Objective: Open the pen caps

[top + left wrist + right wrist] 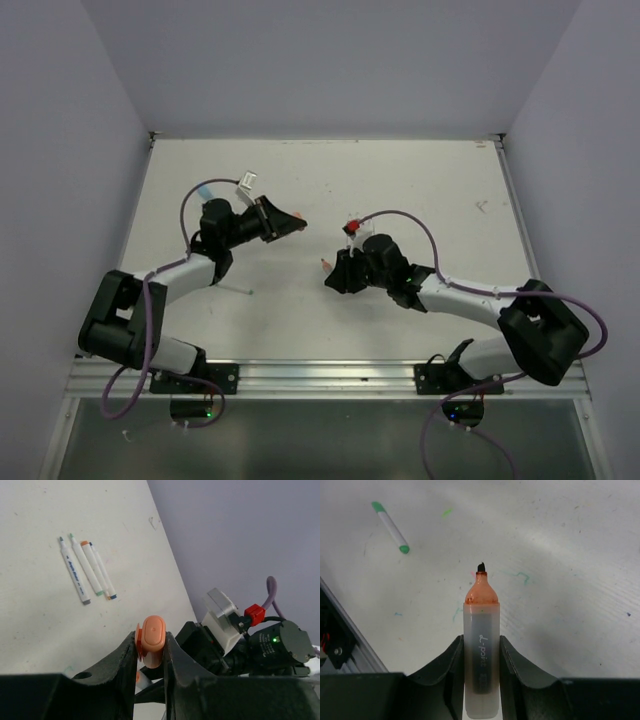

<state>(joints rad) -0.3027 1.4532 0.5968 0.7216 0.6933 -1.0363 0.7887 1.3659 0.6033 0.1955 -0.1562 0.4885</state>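
In the left wrist view an orange pen cap (152, 632) is pinched end-on between the black fingers of my left gripper (150, 646), which is shut on it. From above, that cap (298, 218) points toward the right arm. My right gripper (481, 645) is shut on a pale marker barrel (481, 625), whose bare orange tip (481, 590) sticks out uncapped. In the top view the right gripper (336, 272) sits a little right of and nearer than the left gripper (287, 224). The two are apart, with cap and marker separated.
Several pale pens (86, 572) lie side by side on the white table in the left wrist view. A thin pen with green ends (390, 527) lies alone in the right wrist view. A thin grey pen (236, 290) lies near the left arm. Grey walls enclose the table.
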